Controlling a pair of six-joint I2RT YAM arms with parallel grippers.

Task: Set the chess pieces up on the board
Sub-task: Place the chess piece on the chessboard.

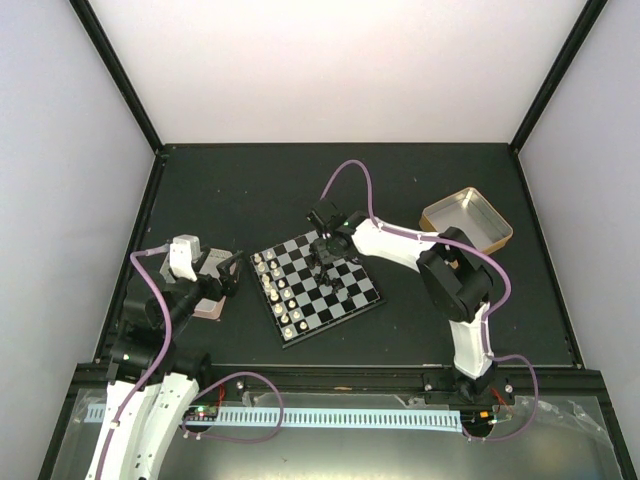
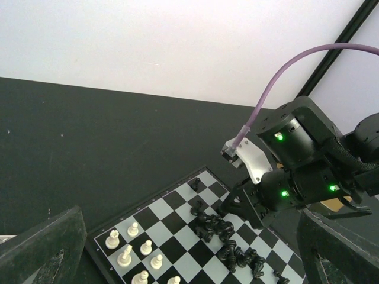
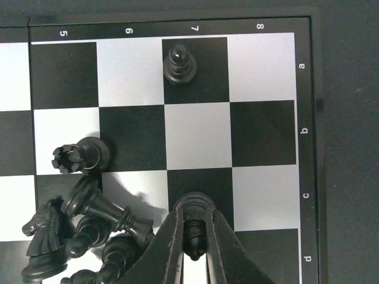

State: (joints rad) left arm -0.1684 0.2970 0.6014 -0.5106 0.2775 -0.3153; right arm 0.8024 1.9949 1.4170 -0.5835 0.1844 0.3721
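Observation:
The board (image 1: 336, 321) lies mid-table, turned at an angle. Cream-white chess pieces (image 1: 275, 290) stand in two rows along its left side. A heap of toppled black pieces (image 1: 338, 280) covers the right half. My right gripper (image 3: 194, 235) is shut on a small black piece (image 3: 194, 207), held upright over a black square beside the rim letter c. A black pawn (image 3: 179, 64) stands two squares beyond it, in row a. A black rook (image 3: 80, 157) and a black knight (image 3: 44, 236) lie at the left. My left gripper (image 1: 228, 272) hangs open left of the board, holding nothing.
A gold tin (image 1: 467, 220) sits at the back right. A silver-pink tray (image 1: 210, 305) lies under my left gripper. The right arm (image 1: 400, 243) reaches over the board's far right corner, trailing a purple cable (image 1: 350, 175). Black frame posts bound the table.

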